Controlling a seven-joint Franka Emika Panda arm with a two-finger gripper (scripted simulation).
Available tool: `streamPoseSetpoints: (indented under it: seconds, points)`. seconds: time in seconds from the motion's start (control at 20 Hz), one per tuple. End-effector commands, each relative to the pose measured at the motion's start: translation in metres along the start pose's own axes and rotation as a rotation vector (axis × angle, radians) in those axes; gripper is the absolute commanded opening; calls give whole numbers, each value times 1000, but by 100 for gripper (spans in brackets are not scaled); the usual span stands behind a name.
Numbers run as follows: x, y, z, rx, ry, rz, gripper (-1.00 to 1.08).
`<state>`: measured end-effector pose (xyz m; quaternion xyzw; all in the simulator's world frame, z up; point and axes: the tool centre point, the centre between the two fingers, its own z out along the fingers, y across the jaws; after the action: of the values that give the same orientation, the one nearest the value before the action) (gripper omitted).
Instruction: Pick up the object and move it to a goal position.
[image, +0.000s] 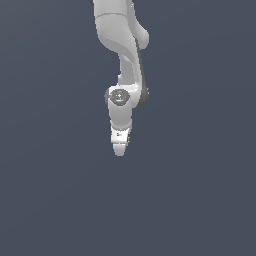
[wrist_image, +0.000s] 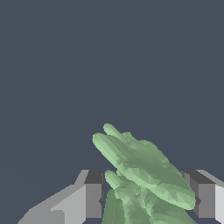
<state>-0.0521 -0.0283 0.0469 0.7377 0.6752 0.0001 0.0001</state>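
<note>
The object (wrist_image: 144, 168) is a light-green jagged piece with leaf-like lobes. In the wrist view it fills the gap between the two fingers of my gripper (wrist_image: 147, 197). The left finger pad (wrist_image: 94, 197) and the right one both sit against its sides, so the gripper is shut on it. In the exterior view the white gripper (image: 120, 149) hangs pointing down from the arm, near the middle of the picture. Only a thin green sliver of the object (image: 129, 142) shows at the gripper's edge; the rest is hidden behind the hand.
A plain dark grey-blue surface fills both views. No goal marker or other object shows. The white arm (image: 120, 40) comes down from the top of the exterior view.
</note>
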Motion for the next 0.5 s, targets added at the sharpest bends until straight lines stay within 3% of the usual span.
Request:
streamPoseSetpoints:
  seconds: [0.0,0.45]
  points:
    - [-27,-12,-1,0,0,1,-100]
    - [-115,-51,-7,0,0,1,-100]
